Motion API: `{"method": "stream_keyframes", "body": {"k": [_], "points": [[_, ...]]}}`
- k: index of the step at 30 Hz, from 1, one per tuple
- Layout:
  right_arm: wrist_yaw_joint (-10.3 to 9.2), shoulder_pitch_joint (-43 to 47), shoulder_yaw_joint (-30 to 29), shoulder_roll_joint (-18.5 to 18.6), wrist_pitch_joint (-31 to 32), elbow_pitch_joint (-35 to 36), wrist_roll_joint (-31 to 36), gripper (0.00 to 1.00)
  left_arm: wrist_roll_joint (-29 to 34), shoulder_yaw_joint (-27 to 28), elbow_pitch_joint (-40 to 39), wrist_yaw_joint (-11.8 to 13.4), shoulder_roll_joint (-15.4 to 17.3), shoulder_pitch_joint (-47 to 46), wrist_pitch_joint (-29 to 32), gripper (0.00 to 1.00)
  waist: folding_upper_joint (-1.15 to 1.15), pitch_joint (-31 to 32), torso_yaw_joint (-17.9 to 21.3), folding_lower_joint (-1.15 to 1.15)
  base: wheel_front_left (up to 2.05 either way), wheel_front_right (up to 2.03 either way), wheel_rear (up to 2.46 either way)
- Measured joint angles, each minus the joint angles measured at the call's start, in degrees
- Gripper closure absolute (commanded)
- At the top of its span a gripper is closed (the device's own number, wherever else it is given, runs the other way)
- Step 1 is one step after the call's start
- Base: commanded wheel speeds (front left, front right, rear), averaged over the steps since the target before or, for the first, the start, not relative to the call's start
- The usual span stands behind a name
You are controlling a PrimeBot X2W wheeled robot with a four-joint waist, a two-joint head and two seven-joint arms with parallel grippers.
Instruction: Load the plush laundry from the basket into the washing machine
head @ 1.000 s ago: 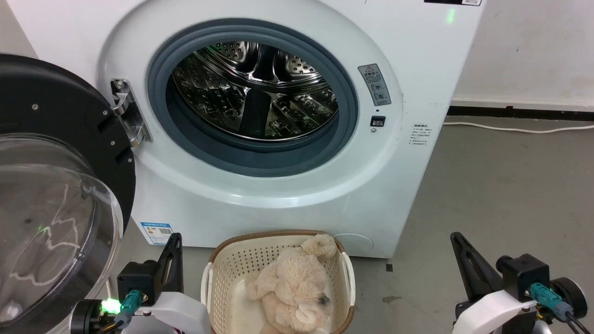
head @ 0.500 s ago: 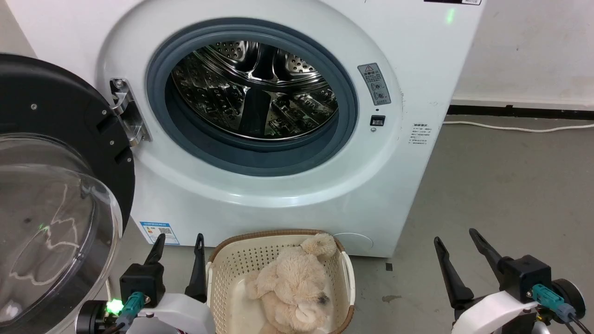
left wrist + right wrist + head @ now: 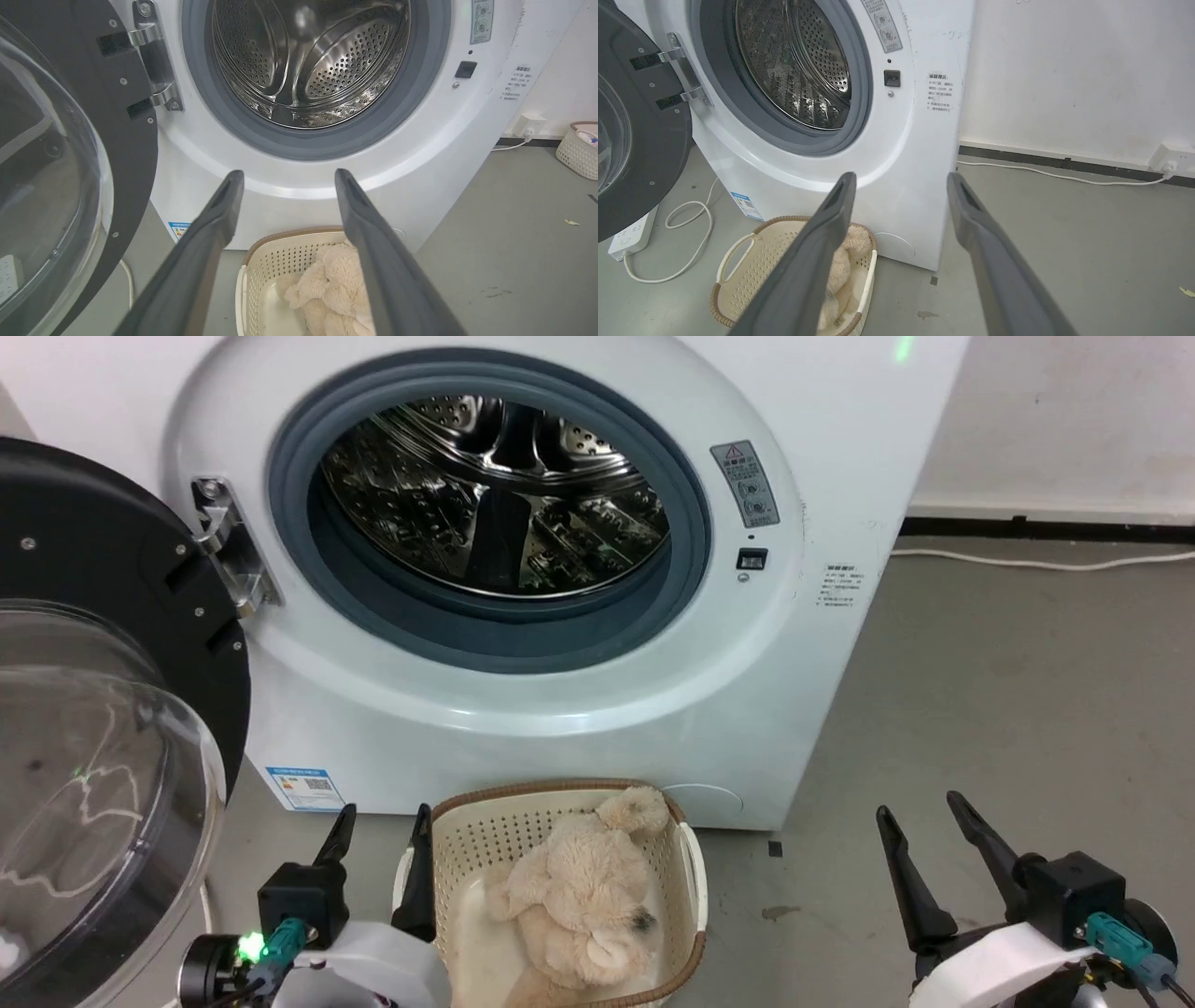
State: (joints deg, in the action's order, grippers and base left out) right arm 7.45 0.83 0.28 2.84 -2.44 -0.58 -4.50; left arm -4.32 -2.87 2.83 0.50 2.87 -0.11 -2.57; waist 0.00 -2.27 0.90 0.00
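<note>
Left gripper (image 3: 386,814) and right gripper (image 3: 918,807): fingers spread, empty. Just beside the left gripper, the plush laundry (image 3: 579,896) lies in the basket (image 3: 467,859), on the floor before the washing machine (image 3: 560,709). Grey warning sticker (image 3: 747,483) and blue label (image 3: 301,787): print illegible.

The floor (image 3: 1008,691) was bare grey concrete, scuffed and blotchy, with a dark stain (image 3: 780,913) and a small yellowish scrap (image 3: 570,222) on it. A white painted wall (image 3: 1074,420) rose behind, smudged in places, with a black skirting strip (image 3: 1046,530) along its foot. A thin white cable (image 3: 1027,563) ran along the floor beside that strip to a white socket (image 3: 1169,164) low on the wall. A white power strip (image 3: 627,237) lay on the floor, its cord (image 3: 710,221) looping loosely nearby. A spare pale basket (image 3: 577,151) stood near the wall. The light was even and soft.
</note>
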Motion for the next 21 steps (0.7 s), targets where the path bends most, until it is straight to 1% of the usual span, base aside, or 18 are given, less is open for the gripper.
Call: {"method": "stream_keyframes", "body": {"k": [12, 21], "points": [[-0.01, -0.2, -0.7, 0.0, -1.4, 1.0, -2.1, 0.0, -2.5, -1.9, 5.7, -0.4, 0.0, -5.3, -1.4, 0.0, 0.0, -4.4, 1.4, 0.0, 0.0, 0.0, 0.0], [-0.01, -1.8, -1.1, 0.0, -2.6, 2.1, -3.9, 0.0, -4.8, -4.0, 11.8, -0.9, 0.0, -11.4, -2.1, 0.0, 0.0, -9.0, 2.4, 0.01, 0.0, 0.0, 0.0]]}}
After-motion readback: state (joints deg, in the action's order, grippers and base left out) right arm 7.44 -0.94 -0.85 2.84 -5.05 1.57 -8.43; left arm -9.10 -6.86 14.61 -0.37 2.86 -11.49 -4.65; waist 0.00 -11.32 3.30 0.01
